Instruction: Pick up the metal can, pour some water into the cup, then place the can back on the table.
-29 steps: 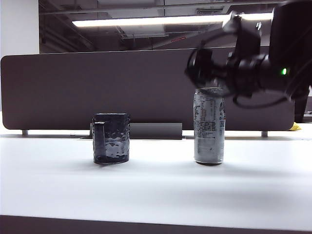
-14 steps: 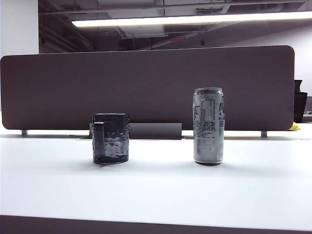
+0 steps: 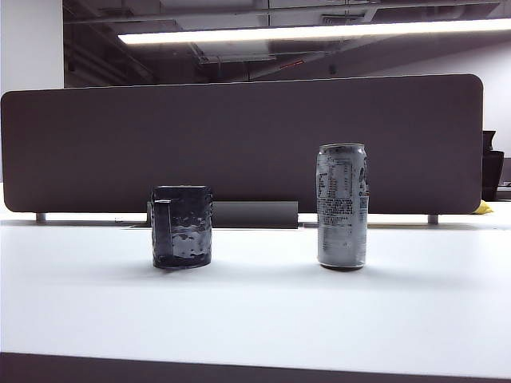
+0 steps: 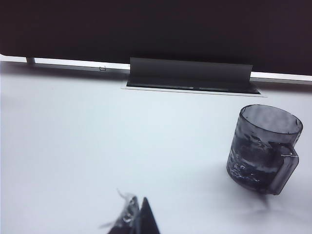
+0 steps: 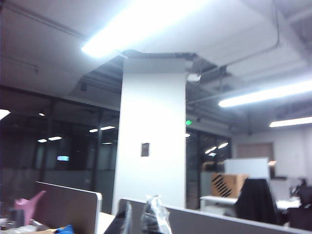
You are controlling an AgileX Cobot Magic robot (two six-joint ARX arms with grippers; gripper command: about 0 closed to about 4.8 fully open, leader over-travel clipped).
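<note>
The metal can [image 3: 342, 206] stands upright on the white table [image 3: 255, 319], right of middle, with nothing touching it. The dark dimpled cup [image 3: 182, 227] stands upright to its left, handle facing the camera. The left wrist view shows the cup [image 4: 263, 148] off to one side, well apart from my left gripper [image 4: 137, 218], whose tips meet, shut and empty, low over the table [image 4: 73, 136]. My right gripper [image 5: 140, 217] points up at the office ceiling, its fingers close together with nothing between them. Neither arm shows in the exterior view. Water cannot be made out through the cup wall.
A dark divider panel [image 3: 239, 136] runs along the back of the table. A grey cable flap [image 3: 255, 214] lies at its foot behind the cup, and shows as a raised flap [image 4: 190, 74] in the left wrist view.
A second ago my right arm hung just above the can at the upper right; it has left the exterior view. The can and the cup have not moved.
</note>
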